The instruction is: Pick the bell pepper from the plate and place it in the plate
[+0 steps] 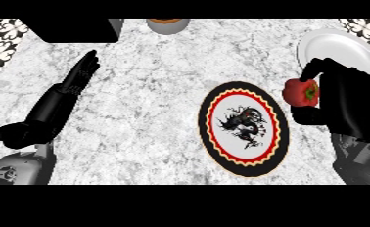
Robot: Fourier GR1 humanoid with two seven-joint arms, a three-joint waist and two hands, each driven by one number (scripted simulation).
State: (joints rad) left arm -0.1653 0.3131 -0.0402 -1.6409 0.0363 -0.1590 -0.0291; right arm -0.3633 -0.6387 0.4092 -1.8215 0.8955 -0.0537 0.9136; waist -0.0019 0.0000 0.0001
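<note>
A red bell pepper (299, 92) with a green stem hangs just right of the patterned plate, held in my right hand (345, 99), whose fingers and thumb curl round it. The patterned plate (244, 128) has a black rim, a red and yellow ring and a dark dragon figure on white; it lies at the centre right of the marble counter. A plain white plate (334, 47) lies at the far right, behind the right hand. My left hand (69, 91) rests open at the left, fingers straight and pointing away.
A black box-like object (76, 29) sits at the back left. A grey cup with an orange top (168, 24) stands at the back centre. Patterned tile strips (11, 37) show at both upper corners beyond the counter.
</note>
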